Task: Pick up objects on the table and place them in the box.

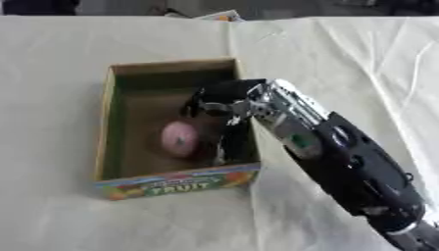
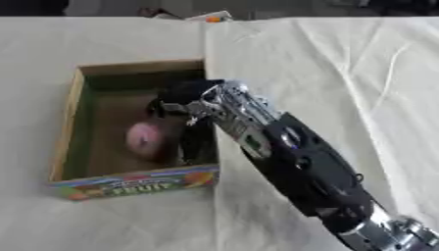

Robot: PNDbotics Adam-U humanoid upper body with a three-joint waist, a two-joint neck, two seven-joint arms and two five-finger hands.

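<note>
An open cardboard box with a colourful fruit-printed front stands on the white cloth. Inside it lies a round pink object on the brown floor. My right arm reaches in from the lower right, and my right hand hangs over the box's right side, above and to the right of the pink object. Its fingers reach left into the box, bent down at the tips and apart from the pink object, with nothing held in them. My left hand shows in neither view.
A white wrinkled cloth covers the table all round the box. A small printed item with an orange spot lies at the far edge. Dark shapes stand beyond the table's far edge.
</note>
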